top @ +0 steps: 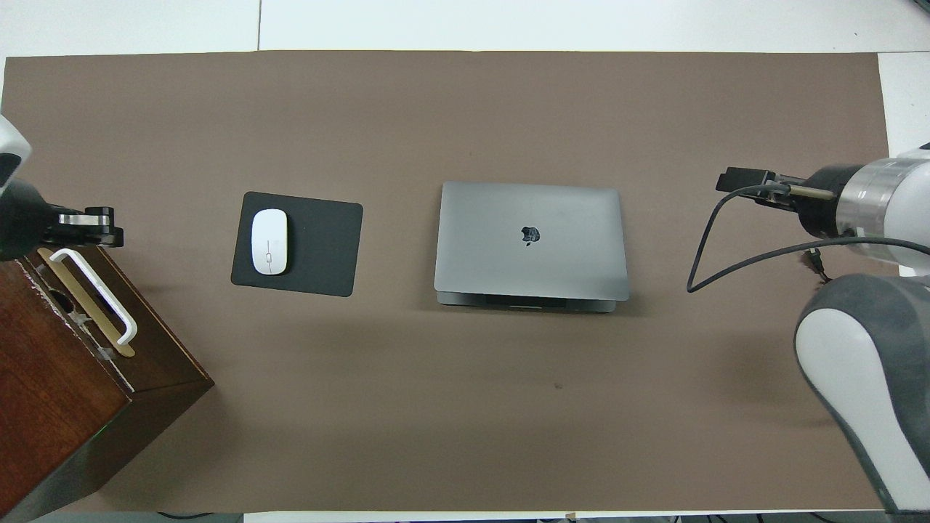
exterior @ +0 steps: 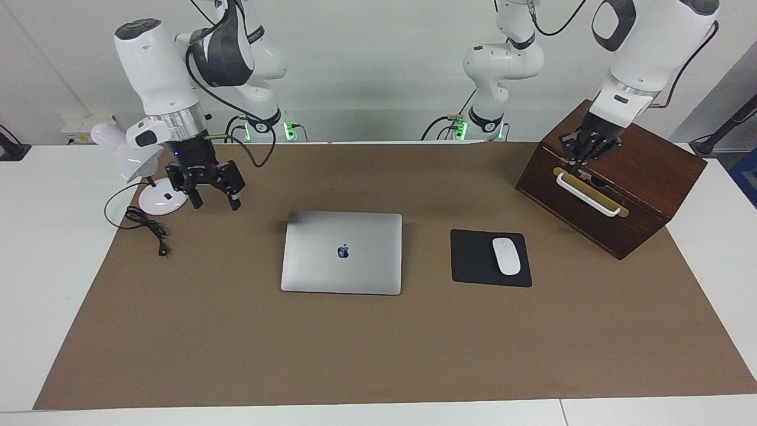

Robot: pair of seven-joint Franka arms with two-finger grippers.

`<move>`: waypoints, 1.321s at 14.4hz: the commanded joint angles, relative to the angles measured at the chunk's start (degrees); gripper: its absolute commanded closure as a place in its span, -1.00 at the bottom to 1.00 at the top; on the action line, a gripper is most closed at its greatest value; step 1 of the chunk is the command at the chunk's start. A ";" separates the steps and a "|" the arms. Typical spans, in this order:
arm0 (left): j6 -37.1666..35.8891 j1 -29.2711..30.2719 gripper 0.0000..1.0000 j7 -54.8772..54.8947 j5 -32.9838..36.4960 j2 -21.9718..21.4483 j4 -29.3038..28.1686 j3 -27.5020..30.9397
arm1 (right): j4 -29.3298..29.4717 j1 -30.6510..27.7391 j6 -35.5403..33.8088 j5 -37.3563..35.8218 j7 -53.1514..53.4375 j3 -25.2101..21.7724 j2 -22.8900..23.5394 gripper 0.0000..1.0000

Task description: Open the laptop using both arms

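Note:
The silver-grey laptop (exterior: 342, 252) lies closed on the brown mat (exterior: 378, 355) at mid-table, its apple logo facing up. It also shows in the overhead view (top: 530, 240). My right gripper (exterior: 214, 202) hangs open and empty above the mat, toward the right arm's end of the table and well apart from the laptop. It shows partly in the overhead view (top: 741, 179). My left gripper (exterior: 582, 157) is over the wooden box (exterior: 615, 177), just above its white handle (exterior: 588, 194). It also shows in the overhead view (top: 87, 225).
A black mouse pad (exterior: 476, 258) with a white mouse (exterior: 506, 255) lies beside the laptop, toward the left arm's end. A white desk lamp (exterior: 133, 160) with a black cable (exterior: 145, 225) stands at the right arm's end.

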 commanded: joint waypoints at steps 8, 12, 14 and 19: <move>32.87 -11.59 1.00 -0.67 -4.74 -16.00 -32.57 0.49 | -13.10 13.13 16.23 5.77 25.44 -0.11 -6.44 -1.00; 40.34 -17.03 1.00 -1.46 -4.75 -18.20 -39.25 0.49 | -15.82 16.91 20.00 5.77 31.35 -0.02 -6.45 -1.00; 46.31 -21.08 1.00 -3.91 -4.75 -18.99 -43.03 0.49 | -17.67 19.11 22.73 5.77 33.90 -0.02 -6.36 -1.00; 58.97 -28.73 1.00 -7.88 -4.83 -17.16 -47.96 0.58 | -18.29 22.63 22.04 5.77 37.77 0.07 -5.57 -1.00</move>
